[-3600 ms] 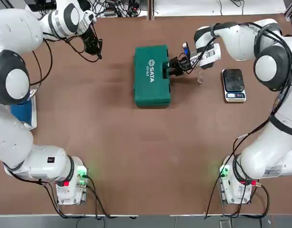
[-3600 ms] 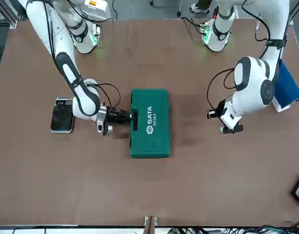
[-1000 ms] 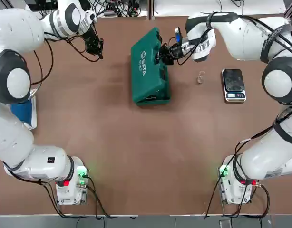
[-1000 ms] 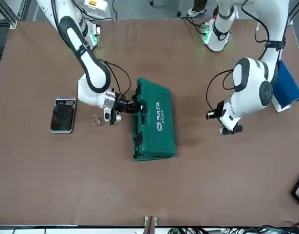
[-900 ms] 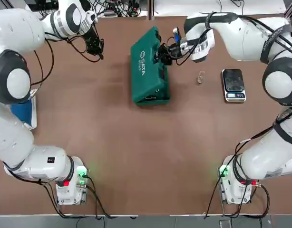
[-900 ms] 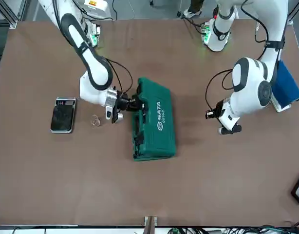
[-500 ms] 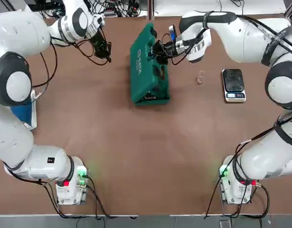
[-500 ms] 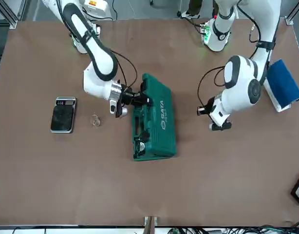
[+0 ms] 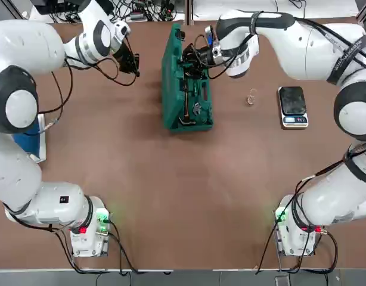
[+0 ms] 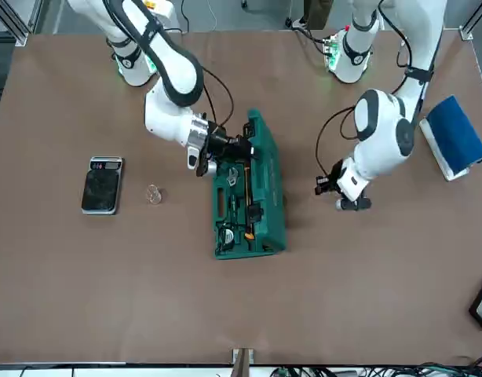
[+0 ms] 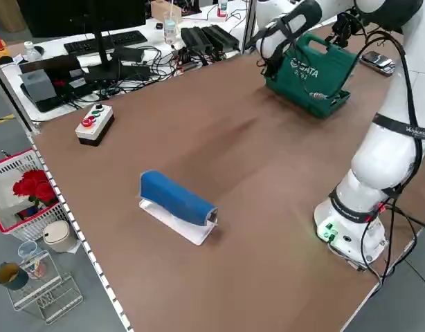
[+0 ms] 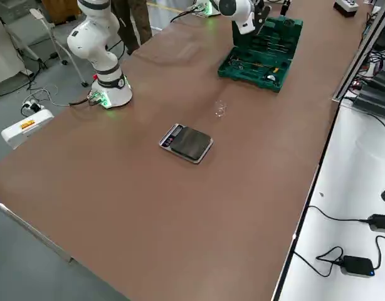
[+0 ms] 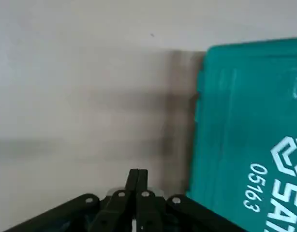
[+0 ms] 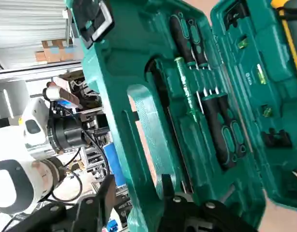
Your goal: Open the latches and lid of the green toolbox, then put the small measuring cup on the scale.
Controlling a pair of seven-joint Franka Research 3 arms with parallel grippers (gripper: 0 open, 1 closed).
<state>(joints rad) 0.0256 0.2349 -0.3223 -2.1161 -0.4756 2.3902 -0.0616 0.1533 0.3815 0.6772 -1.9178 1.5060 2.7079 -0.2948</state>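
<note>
A: Presently, the dark green rectangular plastic toolbox [image 9: 186, 77] sits mid-table on the brown tabletop [image 9: 183, 196], lid [image 10: 266, 184] near upright. Rigid, fairly heavy I judge.

B: Right gripper [image 9: 189, 59] pinches the lid's edge, fingers part-spread; left gripper [image 9: 134, 65] idles nearby, fingers pressed together.

A: Tiny clear cup [image 9: 251, 96], between toolbox and black-topped scale [image 9: 292, 105]: light, slippery; grip its rim gently.

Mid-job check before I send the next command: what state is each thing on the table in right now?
lid: raised near upright, not fully laid back
green toolbox: open, tools showing inside
right end effector: at the lid's raised edge
left end effector: shut, empty, beside the lid
small measuring cup: on the table, not on the scale
scale: plate bare
</note>
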